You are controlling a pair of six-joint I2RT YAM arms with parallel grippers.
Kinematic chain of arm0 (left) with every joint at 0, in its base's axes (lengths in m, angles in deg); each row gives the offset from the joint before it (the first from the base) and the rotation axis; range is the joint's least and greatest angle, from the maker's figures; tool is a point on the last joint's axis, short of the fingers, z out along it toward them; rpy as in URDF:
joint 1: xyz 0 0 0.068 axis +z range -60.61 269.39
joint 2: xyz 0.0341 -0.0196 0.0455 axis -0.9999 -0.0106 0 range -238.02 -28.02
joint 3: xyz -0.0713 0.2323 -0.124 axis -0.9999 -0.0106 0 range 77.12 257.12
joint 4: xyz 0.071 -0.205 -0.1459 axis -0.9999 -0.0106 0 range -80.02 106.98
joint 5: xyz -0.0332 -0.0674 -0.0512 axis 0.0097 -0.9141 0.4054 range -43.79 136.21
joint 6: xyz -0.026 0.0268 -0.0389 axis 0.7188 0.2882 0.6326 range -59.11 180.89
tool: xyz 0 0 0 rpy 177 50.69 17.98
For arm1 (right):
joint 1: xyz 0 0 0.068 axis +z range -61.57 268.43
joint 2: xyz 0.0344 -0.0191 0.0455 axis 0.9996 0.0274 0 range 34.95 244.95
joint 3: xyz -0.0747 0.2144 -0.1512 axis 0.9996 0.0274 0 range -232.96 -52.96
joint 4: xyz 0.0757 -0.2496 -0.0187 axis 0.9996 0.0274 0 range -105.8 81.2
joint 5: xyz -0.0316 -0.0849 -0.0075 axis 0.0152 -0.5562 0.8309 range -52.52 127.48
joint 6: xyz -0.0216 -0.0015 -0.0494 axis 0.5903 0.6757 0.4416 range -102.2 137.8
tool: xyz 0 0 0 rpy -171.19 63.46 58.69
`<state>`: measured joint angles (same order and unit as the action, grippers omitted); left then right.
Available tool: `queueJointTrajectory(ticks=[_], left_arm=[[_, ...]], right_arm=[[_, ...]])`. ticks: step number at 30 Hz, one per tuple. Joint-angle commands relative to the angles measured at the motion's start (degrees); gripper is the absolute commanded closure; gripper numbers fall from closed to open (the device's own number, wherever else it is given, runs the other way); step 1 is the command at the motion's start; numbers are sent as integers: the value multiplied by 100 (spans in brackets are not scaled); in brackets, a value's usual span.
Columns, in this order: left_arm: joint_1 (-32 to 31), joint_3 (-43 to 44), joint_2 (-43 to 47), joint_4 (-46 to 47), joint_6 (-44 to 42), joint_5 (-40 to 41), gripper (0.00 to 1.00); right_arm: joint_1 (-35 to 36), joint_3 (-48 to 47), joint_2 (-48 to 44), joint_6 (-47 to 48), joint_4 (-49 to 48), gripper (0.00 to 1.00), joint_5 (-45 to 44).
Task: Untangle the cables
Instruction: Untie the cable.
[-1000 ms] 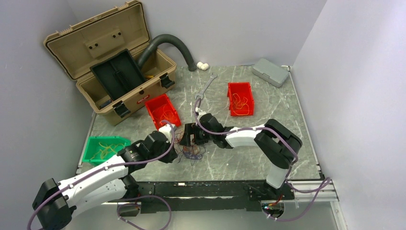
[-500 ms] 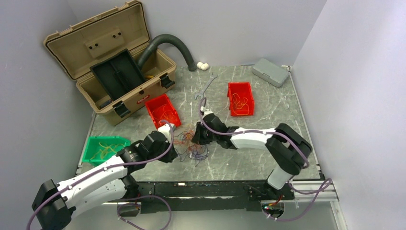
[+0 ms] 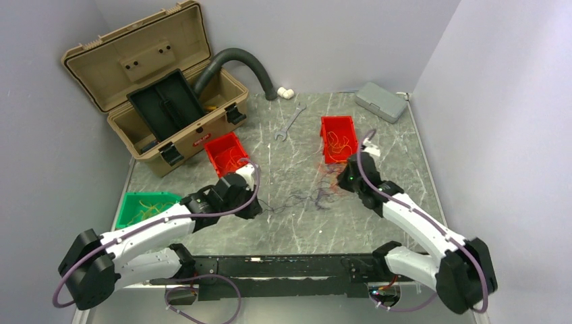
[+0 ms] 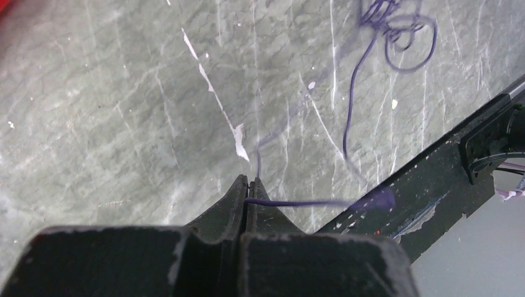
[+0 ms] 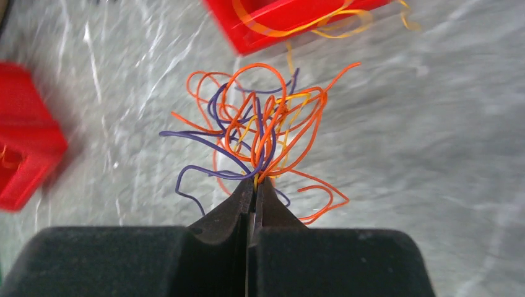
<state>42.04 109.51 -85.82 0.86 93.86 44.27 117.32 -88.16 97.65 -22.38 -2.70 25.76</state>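
**Top view:** L gripper (image 3: 258,210) and R gripper (image 3: 341,179) are standing well apart over the table (image 3: 378,223). The cables (image 3: 307,198) are stretching between them, w/ purple strands trailing on the table and an orange clump at the R end, near a red bin (image 3: 338,138). A 2nd red bin (image 3: 229,154), green bin (image 3: 145,208), wrench (image 3: 290,121), grey box (image 3: 381,101) and open toolbox (image 3: 155,88) w/ hose (image 3: 236,59) are all lying apart from the cables.

**L wrist:** L gripper (image 4: 249,181) is clenching one purple wire (image 4: 291,202). More loops are lying beyond it, and a black rail (image 4: 433,185) is running at right.

**R wrist:** R gripper (image 5: 254,180) is pinching the orange/yellow/purple clump (image 5: 263,120). A red bin (image 5: 291,15) holding yellow wires is sitting just behind.
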Motion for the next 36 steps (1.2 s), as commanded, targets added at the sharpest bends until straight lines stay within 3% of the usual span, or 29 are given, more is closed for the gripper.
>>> queueJointTrajectory(ticks=[1,8,12,17,21,25,28,32,36], left_arm=[[-13,445,-346,193,-103,61,100],[248,956,-404,-1516,432,2104,100],[329,854,-106,-1133,41,1655,100],[332,909,58,-799,-343,978,100],[340,1541,-19,-1401,-455,1445,100],[541,2277,-233,-2427,-303,2019,100],[674,2716,-369,-2788,-311,2128,100],[686,3074,-449,-2580,-496,2080,100],[687,3282,-583,-1855,-704,1220,100]], right_arm=[[-434,35,-596,25,812,100,-736],[-580,-285,-263,-384,1704,100,-1549],[-576,-228,-278,-242,1534,100,-1203],[-581,-158,-666,404,1174,100,-117],[-549,-90,-911,855,940,100,1218],[-375,-49,-1030,956,883,100,1906],[-296,-25,-1150,989,953,100,1702],[-296,-76,-1285,893,1147,100,1258],[-301,-249,-1464,275,1954,100,-179]])
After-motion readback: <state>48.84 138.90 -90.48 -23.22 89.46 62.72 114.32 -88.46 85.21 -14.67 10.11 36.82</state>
